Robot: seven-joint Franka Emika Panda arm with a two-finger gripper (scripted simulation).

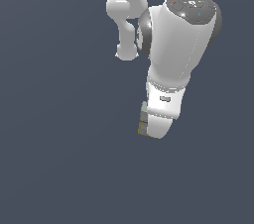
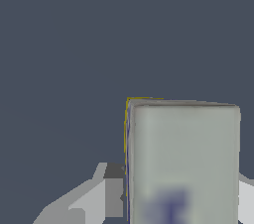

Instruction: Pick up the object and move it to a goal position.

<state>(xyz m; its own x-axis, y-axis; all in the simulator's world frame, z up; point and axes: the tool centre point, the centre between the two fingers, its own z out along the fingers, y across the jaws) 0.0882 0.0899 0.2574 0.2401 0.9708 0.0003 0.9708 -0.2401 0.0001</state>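
Exterior view first: most of my gripper (image 1: 143,125) is hidden behind my own white wrist housing (image 1: 166,101), and a grey carton edge shows at its left side. At the very tip a sliver of the carton (image 1: 142,130) peeks out, yellowish and grey, the rest covered by my hand. My arm is cut off at the upper edge of that picture. On the wrist camera the carton (image 2: 183,163) fills the space between my fingers: a pale grey-white face with a thin yellow edge along its left side and a blurred blue mark low down. One grey finger (image 2: 113,193) presses against its left side, another shows at its right, so I am clamped on it. Around it lies only plain dark blue-grey ground (image 2: 74,44).
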